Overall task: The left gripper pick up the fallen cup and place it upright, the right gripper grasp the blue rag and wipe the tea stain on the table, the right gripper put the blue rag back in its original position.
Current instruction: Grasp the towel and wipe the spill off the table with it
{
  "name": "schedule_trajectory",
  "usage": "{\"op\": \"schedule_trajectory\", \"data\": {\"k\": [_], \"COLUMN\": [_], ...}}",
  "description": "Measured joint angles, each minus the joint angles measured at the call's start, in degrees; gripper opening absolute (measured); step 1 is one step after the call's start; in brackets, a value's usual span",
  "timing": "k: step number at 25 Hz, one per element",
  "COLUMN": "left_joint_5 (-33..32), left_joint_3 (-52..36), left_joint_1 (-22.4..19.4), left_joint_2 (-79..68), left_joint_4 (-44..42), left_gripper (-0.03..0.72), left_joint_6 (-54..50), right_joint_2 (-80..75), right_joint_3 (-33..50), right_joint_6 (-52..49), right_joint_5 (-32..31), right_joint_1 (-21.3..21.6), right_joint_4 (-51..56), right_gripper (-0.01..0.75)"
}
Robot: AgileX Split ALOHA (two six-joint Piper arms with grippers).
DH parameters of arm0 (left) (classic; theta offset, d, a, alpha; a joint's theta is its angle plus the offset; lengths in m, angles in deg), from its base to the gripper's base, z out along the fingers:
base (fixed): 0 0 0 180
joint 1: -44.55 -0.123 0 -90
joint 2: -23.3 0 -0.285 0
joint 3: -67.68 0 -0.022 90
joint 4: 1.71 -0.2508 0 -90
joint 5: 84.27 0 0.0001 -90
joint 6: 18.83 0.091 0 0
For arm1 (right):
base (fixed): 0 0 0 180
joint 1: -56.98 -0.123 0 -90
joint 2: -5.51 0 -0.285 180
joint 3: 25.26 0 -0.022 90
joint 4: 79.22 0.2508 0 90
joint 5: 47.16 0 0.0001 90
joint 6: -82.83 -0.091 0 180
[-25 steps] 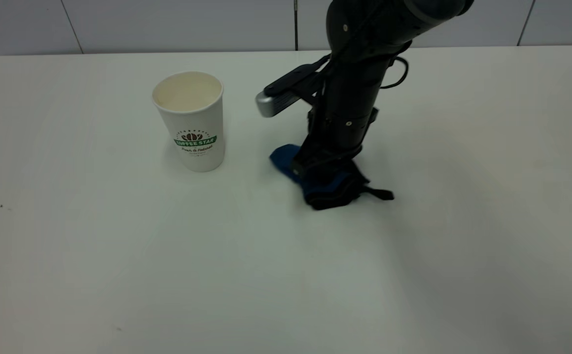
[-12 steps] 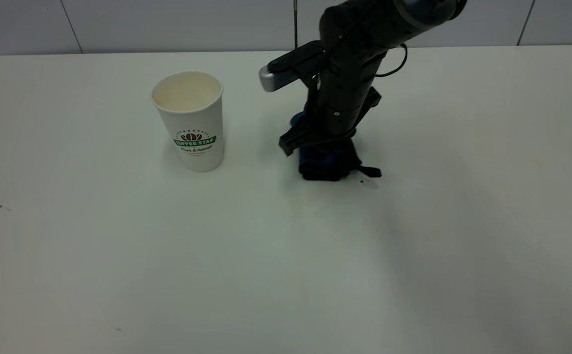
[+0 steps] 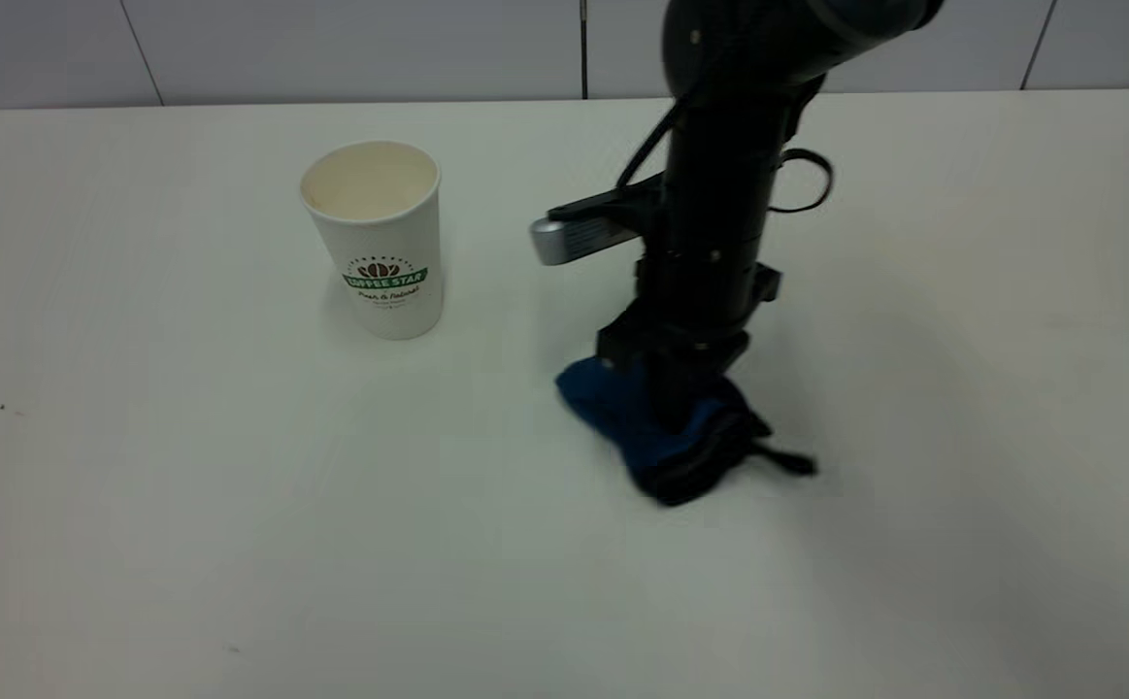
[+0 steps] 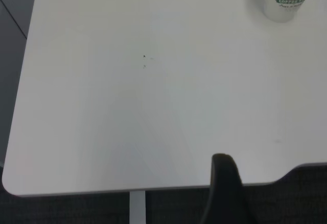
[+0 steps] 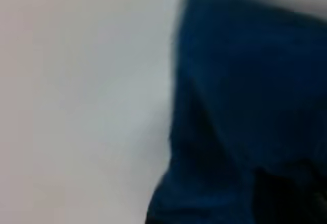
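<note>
The right gripper (image 3: 673, 408) is pointing straight down, clamping the rag (image 3: 656, 434) and pressing it onto the table (image 3: 234, 485). The rag's black strap (image 3: 785, 461) is trailing to its right. The cup (image 3: 376, 239) is standing upright, well apart to the left. The left gripper (image 4: 223, 193) is hanging by the table's edge; I cannot tell how its fingers stand.

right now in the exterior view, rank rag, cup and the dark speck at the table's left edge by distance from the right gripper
1. Rag: pressed under the right gripper.
2. Cup: upright, to the gripper's left.
3. Speck: far left of the table.
</note>
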Motion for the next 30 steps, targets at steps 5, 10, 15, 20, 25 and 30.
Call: {"op": "schedule_trajectory", "data": {"k": [5, 10, 15, 20, 25, 30], "left_joint_5": [0.0, 0.0, 0.0, 0.0, 0.0, 0.0], "left_joint_3": [0.0, 0.0, 0.0, 0.0, 0.0, 0.0], "left_joint_1": [0.0, 0.0, 0.0, 0.0, 0.0, 0.0], "left_joint_2": [0.0, 0.0, 0.0, 0.0, 0.0, 0.0], "left_joint_4": [0.0, 0.0, 0.0, 0.0, 0.0, 0.0], "left_gripper": [0.521, 0.521, 0.521, 0.521, 0.521, 0.521], "left_joint_6": [0.0, 0.0, 0.0, 0.0, 0.0, 0.0], "right_joint_2": [0.6, 0.6, 0.6, 0.7, 2.4, 11.6], "right_joint_3": [0.3, 0.4, 0.4, 0.4, 0.8, 1.0], "right_joint_6": [-14.1, -18.1, -19.2, -19.2, -20.5, -21.2], "right_joint_5": [0.9, 5.0, 8.5, 9.5, 8.6, 0.4], "right_joint_1": [8.3, 14.9, 19.0, 20.4, 20.5, 20.2], "right_joint_4": [-15.1, -19.2, -19.6, -19.4, -19.9, -17.4], "right_gripper": [0.045, 0.045, 0.056, 0.132, 0.425, 0.693]}}
